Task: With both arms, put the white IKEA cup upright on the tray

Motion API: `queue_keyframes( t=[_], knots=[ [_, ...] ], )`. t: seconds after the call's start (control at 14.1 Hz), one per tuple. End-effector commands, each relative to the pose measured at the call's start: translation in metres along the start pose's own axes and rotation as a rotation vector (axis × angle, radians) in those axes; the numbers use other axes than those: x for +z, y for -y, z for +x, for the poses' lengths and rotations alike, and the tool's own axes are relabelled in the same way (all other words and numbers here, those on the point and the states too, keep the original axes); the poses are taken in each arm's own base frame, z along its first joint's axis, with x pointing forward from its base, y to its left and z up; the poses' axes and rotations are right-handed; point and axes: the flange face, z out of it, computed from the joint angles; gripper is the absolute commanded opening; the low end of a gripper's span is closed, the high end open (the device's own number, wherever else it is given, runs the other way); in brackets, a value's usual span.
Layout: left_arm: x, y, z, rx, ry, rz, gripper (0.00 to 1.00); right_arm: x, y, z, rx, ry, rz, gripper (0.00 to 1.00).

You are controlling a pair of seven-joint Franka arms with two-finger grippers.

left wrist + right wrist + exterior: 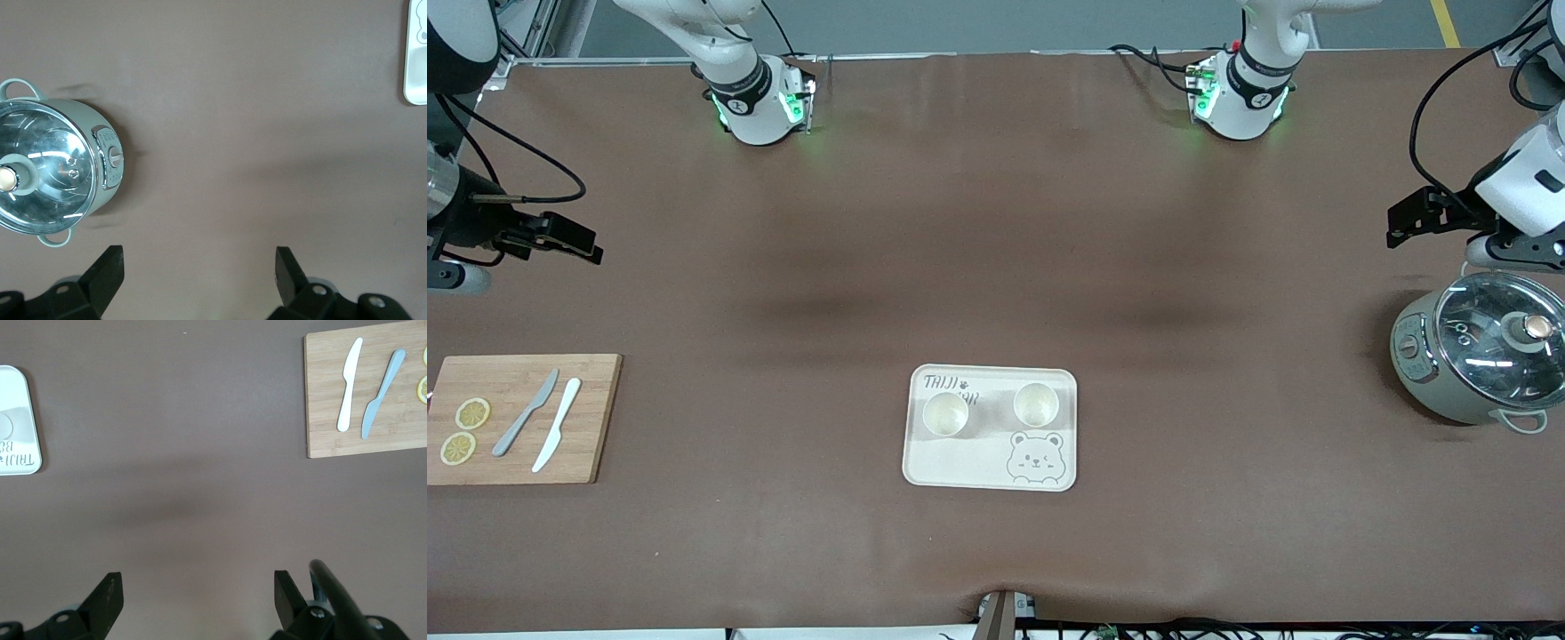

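Observation:
The cream tray (969, 467) with "TAIJI" lettering and a bear face lies on the brown table near the front camera. Two white cups stand upright on it, one (945, 414) toward the right arm's end, one (1036, 404) toward the left arm's end. My left gripper (1405, 222) is open and empty above the table at the left arm's end, close to the pot; its fingers (107, 273) frame bare table. My right gripper (574, 240) is open and empty above the table at the right arm's end. A tray corner shows in the left wrist view (417, 67) and the right wrist view (17, 420).
A grey-green electric pot with a glass lid (1480, 356) stands at the left arm's end, also in the left wrist view (50, 173). A wooden cutting board (520, 418) with two knives and lemon slices lies at the right arm's end, also in the right wrist view (367, 387).

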Motion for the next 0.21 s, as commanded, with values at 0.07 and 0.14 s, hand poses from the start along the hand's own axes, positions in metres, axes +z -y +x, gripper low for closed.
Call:
queue_keyframes(
  t=[0.07, 0.14],
  knots=[
    [-0.0034, -0.0003, 0.0026, -0.001, -0.001, 0.017, 1.0, -0.0028, 0.0003, -0.0089, 0.009, -0.01, 0.018, 1.0],
    [-0.0034, -0.0003, 0.0026, 0.002, -0.001, 0.017, 1.0, -0.0028, 0.0003, -0.0089, 0.009, -0.01, 0.018, 1.0]
  ],
)
